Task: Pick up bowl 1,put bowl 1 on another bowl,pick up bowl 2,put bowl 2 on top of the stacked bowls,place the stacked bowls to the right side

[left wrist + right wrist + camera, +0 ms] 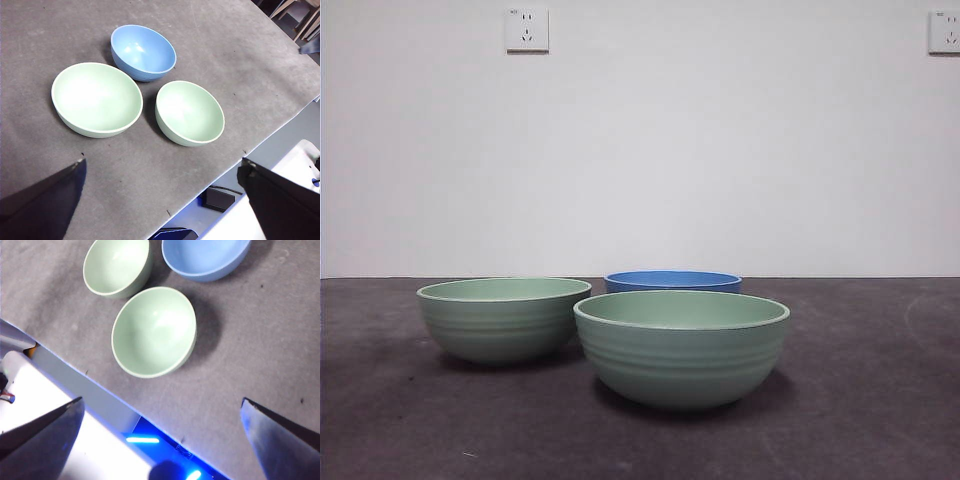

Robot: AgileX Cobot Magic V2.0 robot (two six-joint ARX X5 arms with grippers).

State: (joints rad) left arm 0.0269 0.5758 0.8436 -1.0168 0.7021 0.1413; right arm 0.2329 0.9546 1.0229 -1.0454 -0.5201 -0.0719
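The blue bowl sits on the dark table, half hidden behind the nearer green bowl; the other green bowl stands beside. Wrist views show both claws spread wide: left gripper, right gripper.

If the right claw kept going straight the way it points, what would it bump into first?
Probably the nearer green bowl, which sits between its open jaws in the right wrist view, ahead of the blue bowl. Depth is unclear, so it might meet the table first.
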